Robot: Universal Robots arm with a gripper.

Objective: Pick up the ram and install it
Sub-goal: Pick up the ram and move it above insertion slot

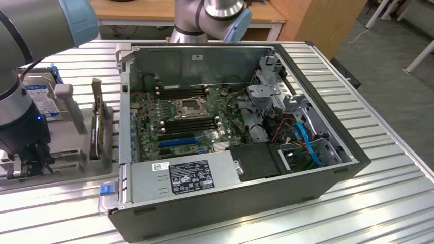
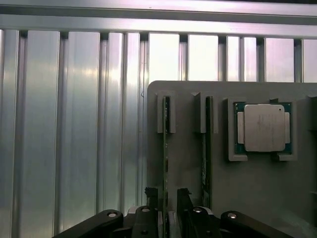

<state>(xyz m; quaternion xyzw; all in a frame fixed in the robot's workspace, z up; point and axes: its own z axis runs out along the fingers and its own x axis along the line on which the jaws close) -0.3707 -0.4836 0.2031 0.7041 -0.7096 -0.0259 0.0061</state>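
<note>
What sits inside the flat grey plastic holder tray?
A thin green ram stick on edge, straddled by the open gripper, which covers its end; a second green stick; and a square silver CPU chip.

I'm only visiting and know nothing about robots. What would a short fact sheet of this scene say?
Setting: open computer case on a ribbed metal table
Pincer: open, straddling a ram stick
Ram stick: standing on edge in a grey holder
Also in holder: a second stick, a square silver chip

Ram (image 2: 165,148) end hidden behind jaws; jaws cropped.
</note>
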